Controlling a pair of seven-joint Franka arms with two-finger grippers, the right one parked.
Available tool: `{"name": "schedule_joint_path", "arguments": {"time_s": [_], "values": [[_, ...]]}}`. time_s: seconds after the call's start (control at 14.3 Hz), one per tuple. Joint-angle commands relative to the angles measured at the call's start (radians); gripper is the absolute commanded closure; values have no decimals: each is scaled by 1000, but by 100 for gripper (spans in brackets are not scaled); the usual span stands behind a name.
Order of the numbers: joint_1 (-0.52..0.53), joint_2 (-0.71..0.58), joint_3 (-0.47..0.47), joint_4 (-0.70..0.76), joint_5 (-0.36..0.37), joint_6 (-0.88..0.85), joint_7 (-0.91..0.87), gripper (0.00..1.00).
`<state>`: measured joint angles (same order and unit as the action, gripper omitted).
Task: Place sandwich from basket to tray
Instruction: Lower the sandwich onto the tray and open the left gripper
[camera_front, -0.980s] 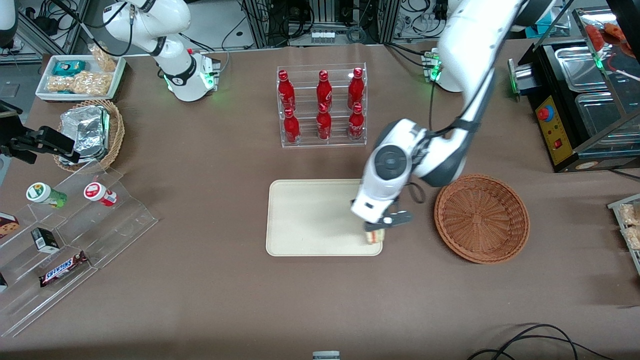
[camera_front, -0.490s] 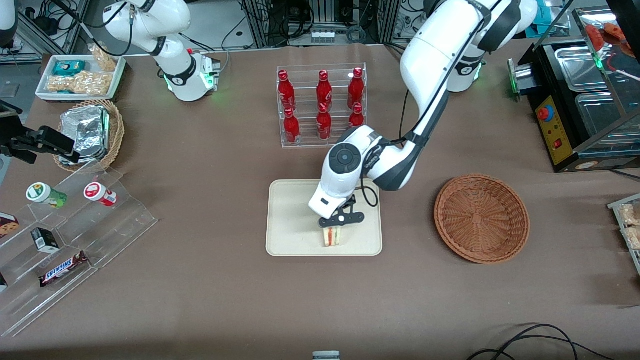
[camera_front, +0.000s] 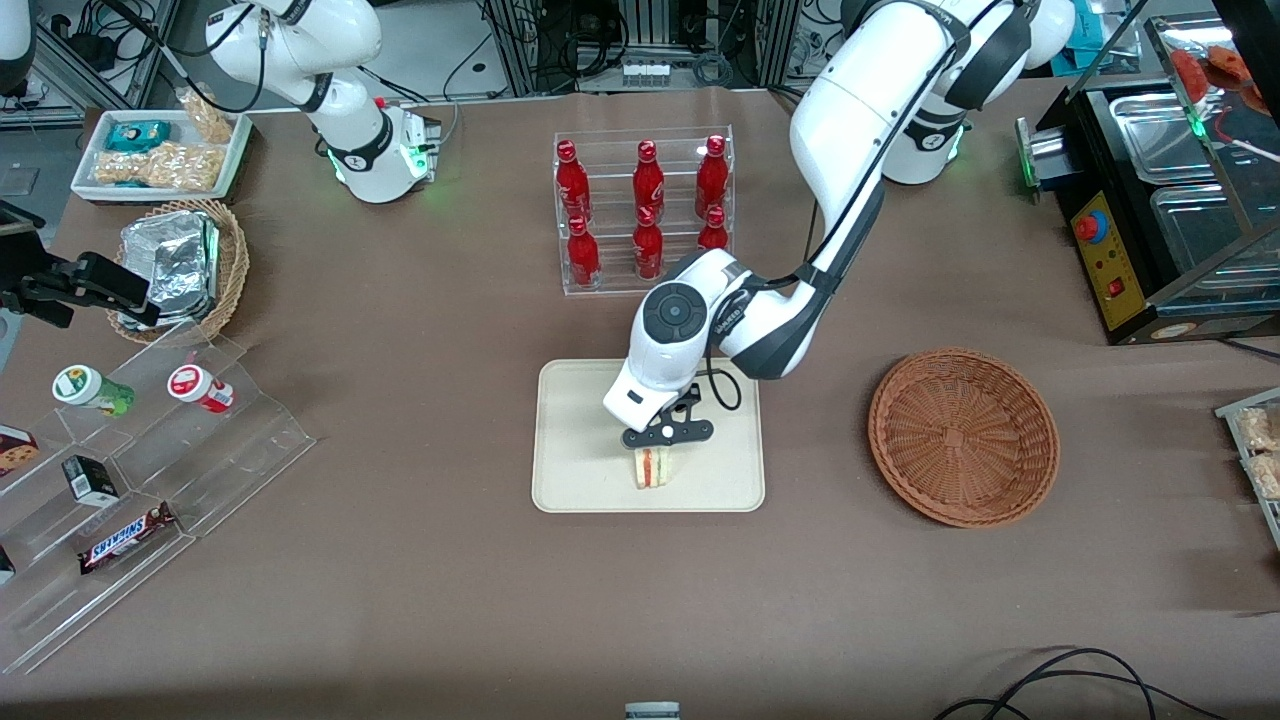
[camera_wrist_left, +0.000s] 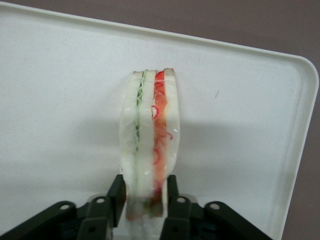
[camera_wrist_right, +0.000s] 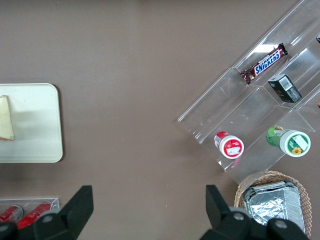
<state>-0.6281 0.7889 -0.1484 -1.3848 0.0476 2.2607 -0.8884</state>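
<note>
Cream tray (camera_front: 580, 440) sits directly under my gripper (camera_wrist_left: 145, 197), which is letting go of the sandwich (camera_wrist_left: 149, 145). Its long axis runs straight out from the fingers; it rests on the tray, well clear of the basket (camera_front: 963, 436).

Gripper (camera_front: 652, 452) is hanging over tray (camera_front: 570, 470), letting go of sandwich (camera_front: 651, 468) w/ cut edge facing front cam. Basket (camera_front: 963, 436) is sitting beside tray, toward working arm's end.

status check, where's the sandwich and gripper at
Gripper opening around sandwich, over tray. Basket holds nothing. Nothing in the way on the tray.
</note>
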Motion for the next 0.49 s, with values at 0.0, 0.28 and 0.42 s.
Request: {"name": "schedule_joint_path", "arguments": {"time_s": [0.0,0.28,0.42], "values": [[-7,-74,10,-5,-9,-80,-4,0],[11,-241,20,-16,11,-293,-4,0],[83,-284,18,-17,12,-345,6,0]]}}
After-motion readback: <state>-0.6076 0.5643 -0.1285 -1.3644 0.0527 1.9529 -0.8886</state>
